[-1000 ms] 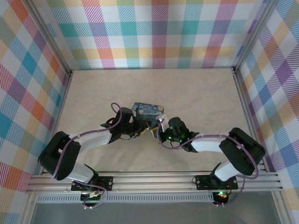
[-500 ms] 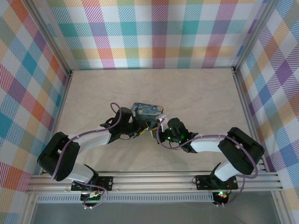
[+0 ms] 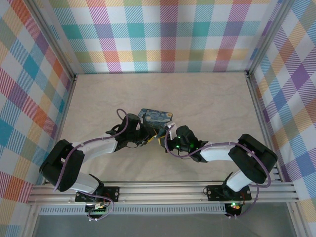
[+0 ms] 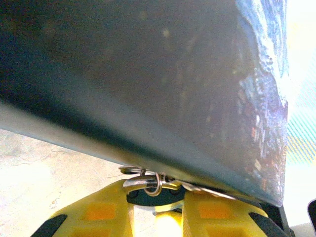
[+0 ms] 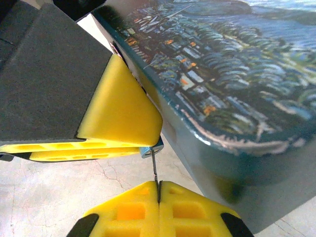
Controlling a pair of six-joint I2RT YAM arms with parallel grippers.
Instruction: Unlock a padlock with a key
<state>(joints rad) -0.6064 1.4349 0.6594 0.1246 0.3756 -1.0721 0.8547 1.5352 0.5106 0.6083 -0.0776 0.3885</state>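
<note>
1. While the key-fitting step is under way, the right fingers [image 5: 164, 193] are pressing fully together on a thin silvery blade, which I take to be the key [image 5: 155, 170]. It is sticking straight out past their tips.
2. Just beyond those tips, the blade's far end is meeting the padlock [image 5: 152, 147], of which a small bluish-silver corner is showing. Whether the blade is already sitting inside the keyhole I cannot tell.
3. Coming in from the side, the left fingers [image 5: 140, 136] are standing only slightly apart and appear to be pinching the padlock at their very tips. The pale worktop [image 5: 74, 192] is showing beneath them.
4. From the left wrist, silvery rings [image 4: 147, 182] are hanging just ahead of the left fingers, right against the lower edge of the painted tin [image 5: 237, 74]. What they belong to I cannot tell.
5. Past both sets of fingertips, the tin is looming close, just beside the left fingers.
6. By my judgement, the next move is calling for pushing the blade home along the keyhole's line. The right wrist should then twist while the left fingers are keeping the tiny lock steady.
7. Compared with a second ago, the right arm is sitting a little nearer the left fingers, while the left arm and tin are staying put.
</note>
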